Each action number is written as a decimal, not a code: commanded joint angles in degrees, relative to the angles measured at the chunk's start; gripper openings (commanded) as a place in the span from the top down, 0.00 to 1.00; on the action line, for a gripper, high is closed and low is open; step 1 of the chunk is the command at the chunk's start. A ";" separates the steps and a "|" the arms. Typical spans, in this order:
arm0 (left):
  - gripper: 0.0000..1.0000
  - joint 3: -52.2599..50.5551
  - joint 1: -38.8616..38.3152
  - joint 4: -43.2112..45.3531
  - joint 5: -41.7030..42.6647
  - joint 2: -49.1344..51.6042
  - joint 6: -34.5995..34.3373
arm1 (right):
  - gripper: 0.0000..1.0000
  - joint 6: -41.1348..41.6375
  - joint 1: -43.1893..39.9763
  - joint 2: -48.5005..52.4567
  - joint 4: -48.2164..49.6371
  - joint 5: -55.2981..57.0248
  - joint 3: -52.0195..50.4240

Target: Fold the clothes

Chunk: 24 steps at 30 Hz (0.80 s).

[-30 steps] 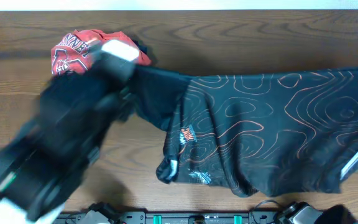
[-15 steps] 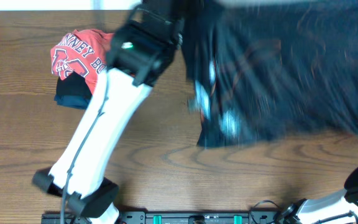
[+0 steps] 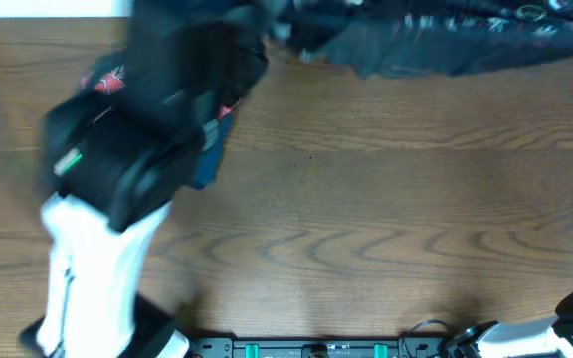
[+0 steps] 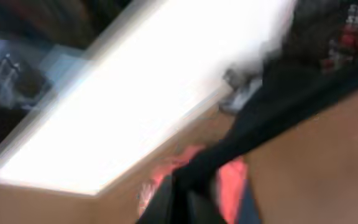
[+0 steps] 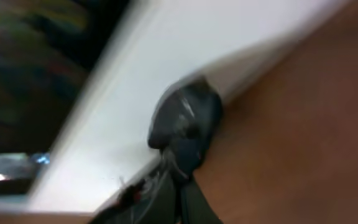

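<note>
Overhead view: the black jersey (image 3: 456, 45) spans the far edge of the wooden table (image 3: 386, 219) as a blurred band. The left arm (image 3: 127, 159) (motion-blurred, black housing above a white link) crosses the near-left area, partly covering a red T-shirt (image 3: 107, 80).

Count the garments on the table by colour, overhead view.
black jersey: 1
red T-shirt: 1, mostly hidden
navy garment: 1, only an edge shows
Total: 3
</note>
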 commanded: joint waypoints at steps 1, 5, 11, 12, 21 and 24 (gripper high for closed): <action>0.94 -2.78 1.01 -6.78 -1.66 4.74 -11.82 | 0.99 -14.25 4.92 1.92 -6.80 20.92 -1.51; 0.94 -7.37 2.14 -13.22 4.87 9.09 -16.57 | 0.99 -11.43 8.74 3.52 -9.97 35.85 -6.03; 0.94 -16.35 4.68 -17.40 9.38 10.62 -21.09 | 0.99 -10.32 8.92 3.76 -10.29 46.88 -14.25; 0.94 -17.64 5.16 -17.40 11.23 10.58 -21.09 | 0.99 -9.05 8.81 3.76 -10.43 48.81 -15.54; 0.94 -31.52 6.16 -17.42 20.00 9.66 -21.11 | 0.99 -8.57 8.52 3.78 -8.76 49.72 -25.94; 0.94 -37.55 6.16 -17.40 21.53 7.87 -21.44 | 0.99 -8.57 8.52 3.76 -8.70 49.72 -27.61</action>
